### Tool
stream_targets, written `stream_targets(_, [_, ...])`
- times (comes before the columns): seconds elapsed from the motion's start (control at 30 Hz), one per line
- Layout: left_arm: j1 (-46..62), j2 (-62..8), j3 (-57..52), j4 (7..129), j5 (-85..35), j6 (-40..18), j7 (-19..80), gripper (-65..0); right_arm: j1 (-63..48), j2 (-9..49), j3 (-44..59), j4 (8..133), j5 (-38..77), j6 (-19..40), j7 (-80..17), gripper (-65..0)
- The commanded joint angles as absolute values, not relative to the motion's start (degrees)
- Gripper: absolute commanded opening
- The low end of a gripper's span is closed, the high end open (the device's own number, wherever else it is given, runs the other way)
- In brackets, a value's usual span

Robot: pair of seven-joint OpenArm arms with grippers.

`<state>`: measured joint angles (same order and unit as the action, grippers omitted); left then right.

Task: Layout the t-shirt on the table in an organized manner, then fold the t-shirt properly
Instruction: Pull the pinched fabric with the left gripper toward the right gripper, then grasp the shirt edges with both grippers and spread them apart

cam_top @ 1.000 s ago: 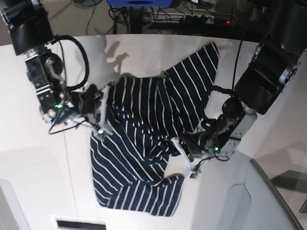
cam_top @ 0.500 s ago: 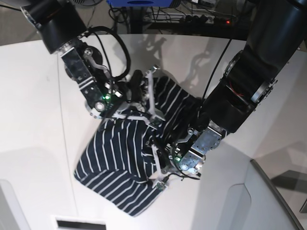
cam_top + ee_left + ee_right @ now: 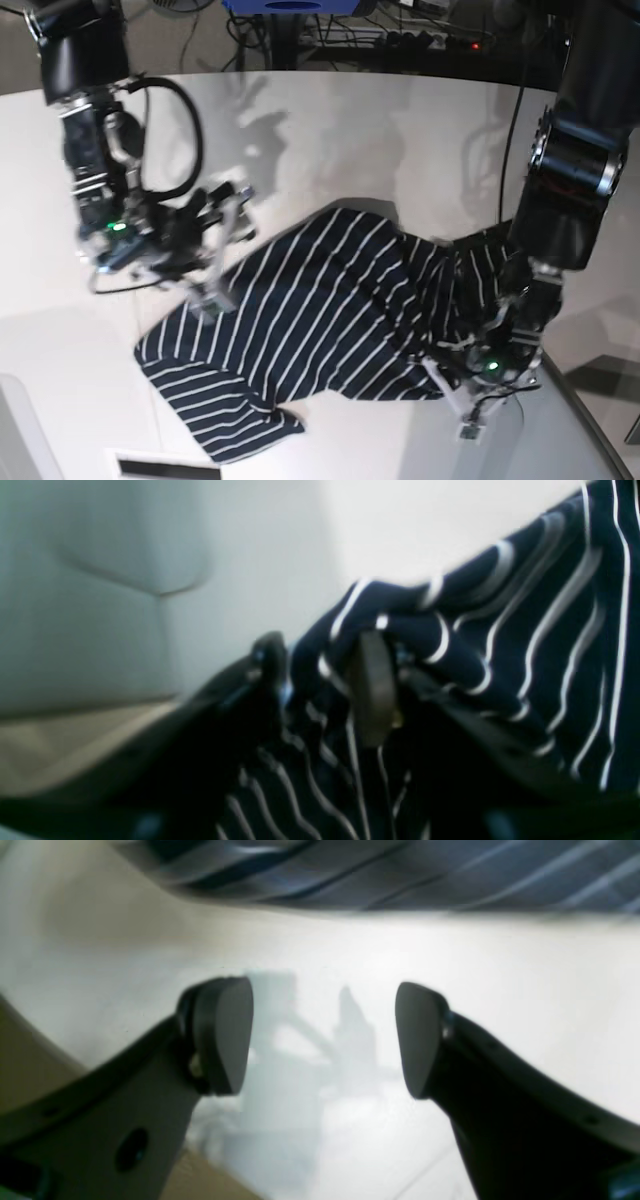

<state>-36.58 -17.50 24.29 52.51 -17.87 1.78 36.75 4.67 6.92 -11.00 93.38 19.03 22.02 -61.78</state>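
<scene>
The dark navy t-shirt [image 3: 320,310] with thin white stripes lies spread in a slanted band across the white table [image 3: 330,140], from front left to mid right, with a bunched fold at its right end. My right gripper [image 3: 225,250] stands open just beside the shirt's upper left edge. In the right wrist view that gripper [image 3: 322,1035] has nothing between its fingers, only bare table [image 3: 500,965], and the shirt [image 3: 400,870] runs along the top. My left gripper [image 3: 450,400] is at the shirt's lower right corner. There its fingers [image 3: 372,690] stand apart, open, with a fold of the shirt [image 3: 550,630] lying between and over them.
Cables and a blue object [image 3: 290,6] sit beyond the table's far edge. The table's curved right edge [image 3: 560,385] borders a grey floor area. A dark slot [image 3: 165,467] shows at the front left. A thin seam [image 3: 135,300] crosses the tabletop.
The shirt went from a bunched heap between the arms to a spread band on the table. Both grippers have opened; the right arm drew back left, the left arm moved to the lower right.
</scene>
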Motion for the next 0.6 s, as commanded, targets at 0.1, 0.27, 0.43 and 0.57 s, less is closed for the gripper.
stream_targets(0.1, [-34.86, -18.68, 21.49, 61.58, -17.71, 1.98, 38.37, -24.7, 5.85, 6.9, -5.32, 91.82, 19.56, 22.29, -58.68, -22.1])
stream_targets(0.27, [-31.78, -20.35, 21.23, 67.3, -17.98, 2.15, 41.1, -16.3, 5.93, 5.76, -3.91, 87.16, 19.56, 22.29, -55.6, -22.2])
stream_targets(0.43, [-21.93, -20.0, 12.35, 78.02, -17.71, 2.24, 44.62, -17.9, 6.37, 4.53, -1.45, 78.81, 19.56, 22.29, -43.38, -22.4])
stream_targets(0.57, [-14.46, -20.0, 5.49, 78.64, -17.01, 6.55, 44.26, -48.9, 9.27, 4.0, -1.01, 71.34, 19.56, 22.29, -39.25, -22.4])
